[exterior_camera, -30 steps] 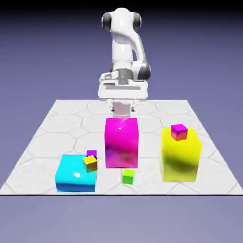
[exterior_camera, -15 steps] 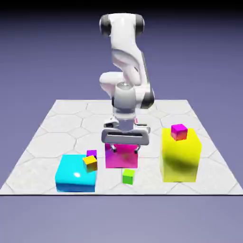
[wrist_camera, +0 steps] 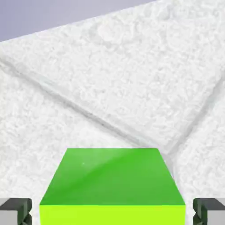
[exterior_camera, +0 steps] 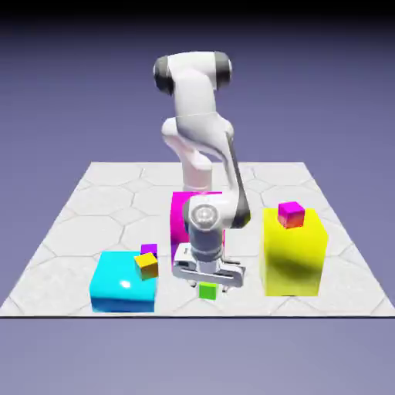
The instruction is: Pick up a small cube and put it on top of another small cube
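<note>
The small green cube [exterior_camera: 207, 292] sits on the white tiled table near its front edge, and it fills the bottom of the hand view [wrist_camera: 112, 184]. My gripper [exterior_camera: 207, 285] has come down over it, one finger on each side. In the hand view the grey fingertips [wrist_camera: 15, 211] stand left and right of the cube with a thin gap on both sides, so the gripper [wrist_camera: 112, 212] is open. The other small cube [exterior_camera: 291, 214], magenta-pink with a reddish side, rests on top of the big yellow block [exterior_camera: 292, 258] at the exterior view's right.
A big magenta block [exterior_camera: 182, 220] stands just behind the hand, partly hidden by the arm. A big cyan block [exterior_camera: 119, 284] at the exterior view's left carries a tiny orange-yellow cube [exterior_camera: 146, 265], with a tiny purple cube [exterior_camera: 149, 249] on the table behind it.
The arm has swung forward and down from behind the magenta block, bringing the hand low over the green cube. The cubes and blocks have not moved.
</note>
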